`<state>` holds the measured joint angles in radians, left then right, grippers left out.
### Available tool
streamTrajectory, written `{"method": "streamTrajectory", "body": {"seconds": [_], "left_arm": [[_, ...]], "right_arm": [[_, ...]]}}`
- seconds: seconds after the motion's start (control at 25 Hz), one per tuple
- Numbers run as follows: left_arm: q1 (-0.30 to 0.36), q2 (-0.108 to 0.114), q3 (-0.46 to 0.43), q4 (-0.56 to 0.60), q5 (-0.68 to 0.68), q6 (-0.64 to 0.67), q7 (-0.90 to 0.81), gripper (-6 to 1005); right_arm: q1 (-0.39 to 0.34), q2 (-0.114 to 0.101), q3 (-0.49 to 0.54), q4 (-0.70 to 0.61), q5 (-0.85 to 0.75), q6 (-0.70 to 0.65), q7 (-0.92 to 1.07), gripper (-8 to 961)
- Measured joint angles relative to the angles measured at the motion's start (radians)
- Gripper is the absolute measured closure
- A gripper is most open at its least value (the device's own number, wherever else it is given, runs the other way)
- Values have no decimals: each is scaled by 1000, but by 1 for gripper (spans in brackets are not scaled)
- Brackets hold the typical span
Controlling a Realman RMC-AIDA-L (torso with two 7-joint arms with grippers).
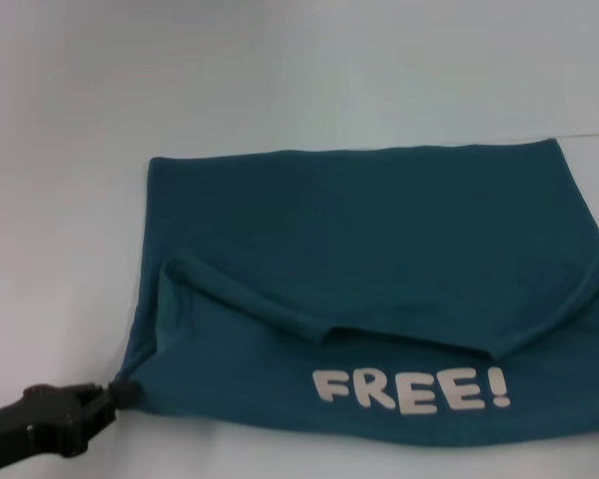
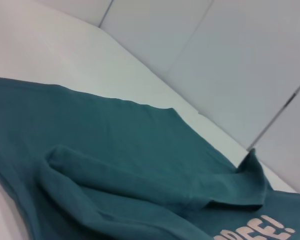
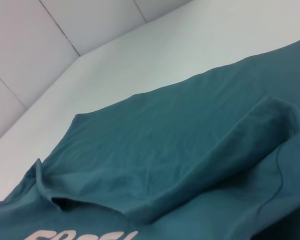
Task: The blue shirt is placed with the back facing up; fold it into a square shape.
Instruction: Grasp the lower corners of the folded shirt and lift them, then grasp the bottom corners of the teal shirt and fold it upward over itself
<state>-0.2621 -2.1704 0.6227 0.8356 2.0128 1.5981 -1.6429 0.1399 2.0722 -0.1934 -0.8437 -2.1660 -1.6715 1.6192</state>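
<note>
The blue shirt (image 1: 359, 230) lies on the white table (image 1: 280, 80). Its near part is folded over onto the rest and shows white "FREE!" lettering (image 1: 409, 391). The fold leaves a raised ridge running across the cloth. My left gripper (image 1: 123, 391) is at the shirt's near left corner, low over the table, and is shut on that corner. The shirt also shows in the left wrist view (image 2: 115, 150) and in the right wrist view (image 3: 165, 145), close up, without any fingers. My right gripper is out of view; the shirt's right side runs off the head view's right edge.
The white table stretches beyond the shirt to the far side and to the left. Pale wall panels (image 2: 230, 60) stand behind the table's far edge.
</note>
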Motion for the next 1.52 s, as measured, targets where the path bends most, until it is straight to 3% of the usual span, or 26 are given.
{"method": "streamTrajectory", "body": {"seconds": [0.4,1.08,1.32,1.52], "left_arm": [[39,-2,-37,-7,41,101,11,992],[27,3,-89,-4,57,188,0,991],[-46,9,-113,-3,34,178,-1,991],[-163,13,-156,-25,19,96,-2,992]], "right_arm": [[-27,2,10,0,-16,-49,-23,927],[-60,0,63,-2,-18,-84,-29,927],[-6,-20,96,2,-11,-73,-24,927],[109,-51,105,28,-8,1,-18,927]]}}
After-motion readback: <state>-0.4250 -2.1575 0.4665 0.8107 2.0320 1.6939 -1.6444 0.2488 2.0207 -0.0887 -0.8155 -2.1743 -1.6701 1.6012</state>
